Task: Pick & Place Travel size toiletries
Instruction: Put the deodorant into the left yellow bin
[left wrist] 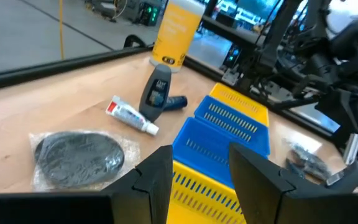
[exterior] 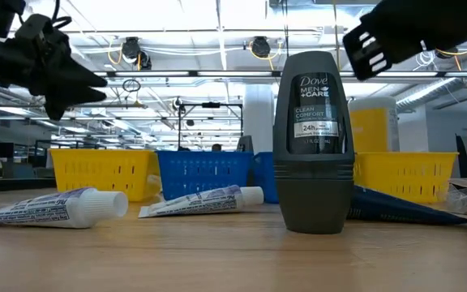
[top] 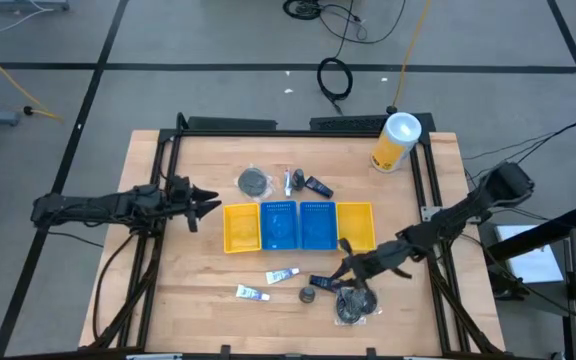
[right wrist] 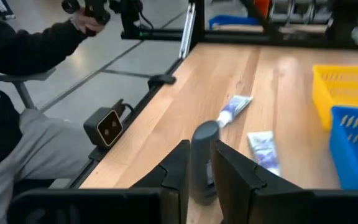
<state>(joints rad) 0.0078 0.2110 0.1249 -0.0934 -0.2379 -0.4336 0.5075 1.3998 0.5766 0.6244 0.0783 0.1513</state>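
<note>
A dark roll-on bottle stands upright on the table near its near edge. Beside it lie two white tubes, a navy packet and a wrapped grey bundle. My right gripper hovers above and just right of the roll-on bottle, its fingers a narrow gap apart and empty. Beyond the bins lie a round grey bundle, a tube and a navy bottle. My left gripper hangs open and empty left of the bins.
Four bins stand in a row at mid-table: yellow, blue, blue, yellow. A tall yellow canister stands at the far right corner. A person sits beyond the table's near edge, by a small camera.
</note>
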